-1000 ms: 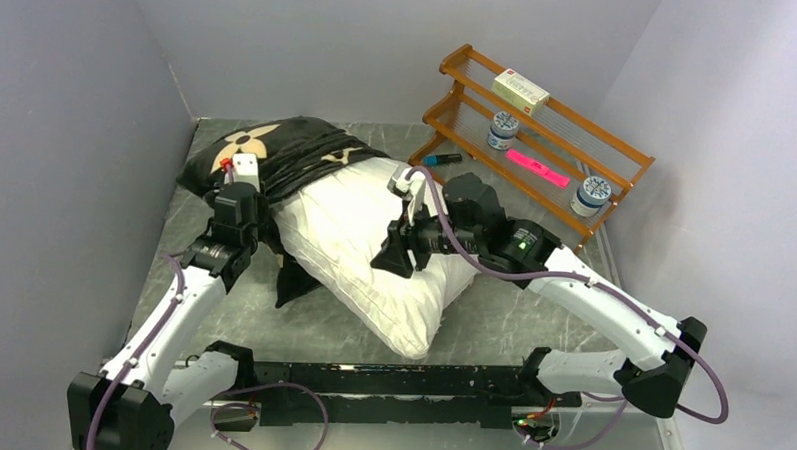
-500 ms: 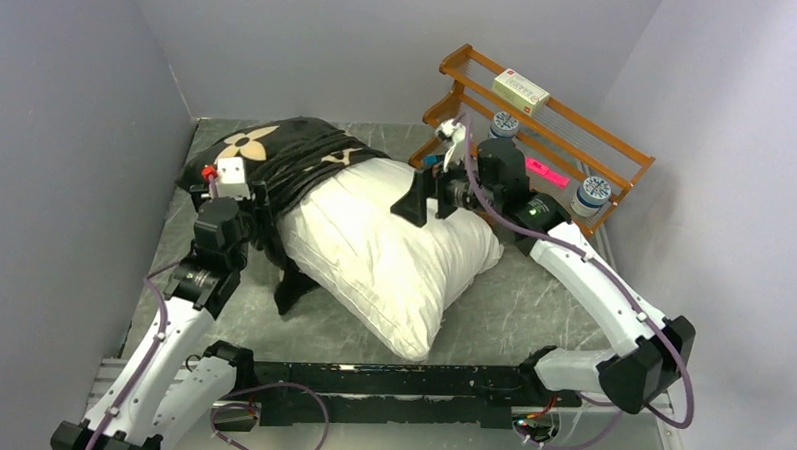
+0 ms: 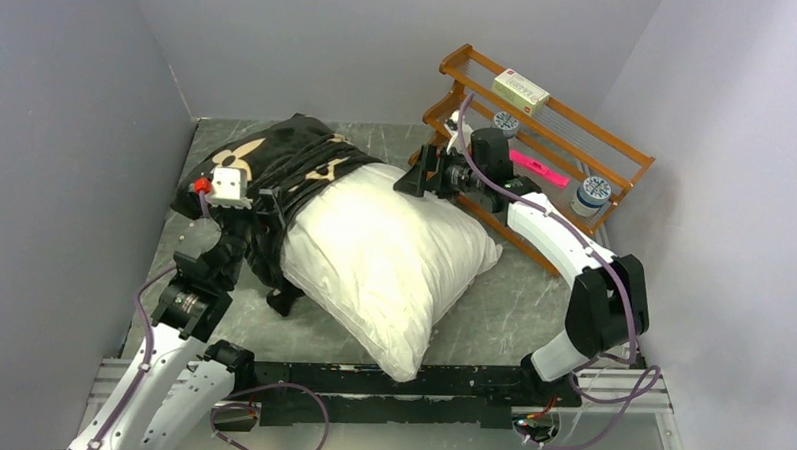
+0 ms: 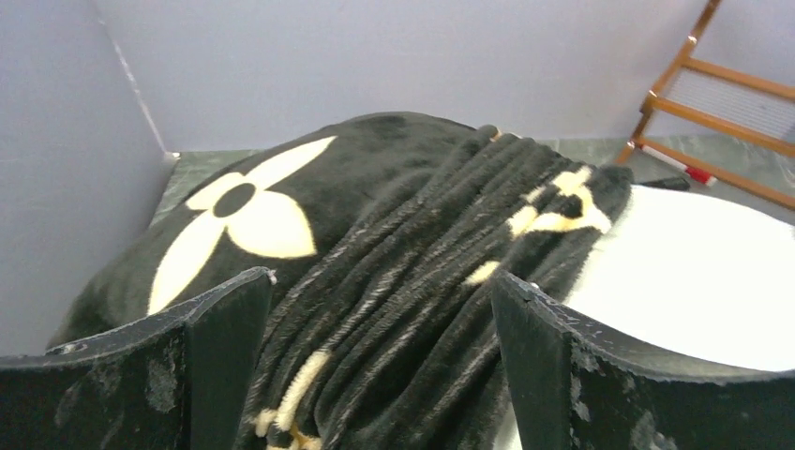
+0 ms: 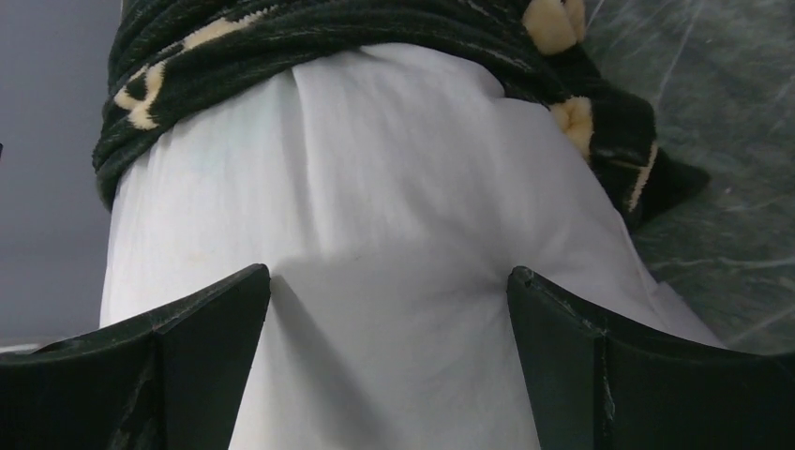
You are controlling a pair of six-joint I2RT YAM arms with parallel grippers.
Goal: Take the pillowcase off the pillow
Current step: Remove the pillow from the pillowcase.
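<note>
The white pillow [image 3: 393,255] lies in the middle of the table, most of it bare. The black pillowcase [image 3: 287,161] with tan flowers is bunched in folds over its far left end. My left gripper [image 3: 273,213] is open at the bunched edge. In the left wrist view [image 4: 382,277] its jaws stand on either side of the pillowcase folds [image 4: 412,253]. My right gripper [image 3: 412,177] is open at the pillow's far edge. In the right wrist view [image 5: 388,272] its fingertips press on the bare pillow [image 5: 375,216], with the pillowcase [image 5: 309,37] beyond.
A wooden rack [image 3: 568,116] stands at the back right, just behind my right arm. It holds a box [image 3: 520,90], two jars and a pink marker [image 3: 539,168]. Grey walls close in the left and back.
My right gripper has moved from the pillow's middle to its far edge by the rack. My left gripper has risen at the bunched pillowcase. The pillow has shifted slightly.
</note>
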